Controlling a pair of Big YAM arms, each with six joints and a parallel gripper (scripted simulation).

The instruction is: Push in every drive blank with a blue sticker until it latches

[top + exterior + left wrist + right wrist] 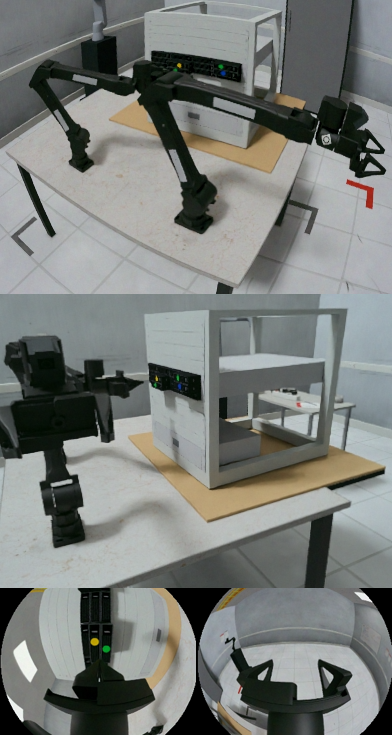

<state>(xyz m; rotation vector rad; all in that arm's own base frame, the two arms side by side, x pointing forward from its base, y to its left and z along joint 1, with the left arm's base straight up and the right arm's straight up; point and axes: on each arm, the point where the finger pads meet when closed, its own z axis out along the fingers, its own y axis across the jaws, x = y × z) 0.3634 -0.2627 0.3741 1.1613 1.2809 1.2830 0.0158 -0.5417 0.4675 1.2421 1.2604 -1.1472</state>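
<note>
The white rack stands upright. Its front carries a black row of drive blanks. One blue sticker sits just below a green sticker. A yellow sticker and another green sticker sit farther along. How far each blank stands out is unclear. My left gripper is shut and empty, pointing at the row; the top view hides it. My right gripper is open and empty, away from the rack.
The rack stands on a tan board on the table. The right arm's raised elbow covers part of the row in the top view. The right gripper hangs beyond the table's edge. A grey cabinet stands behind.
</note>
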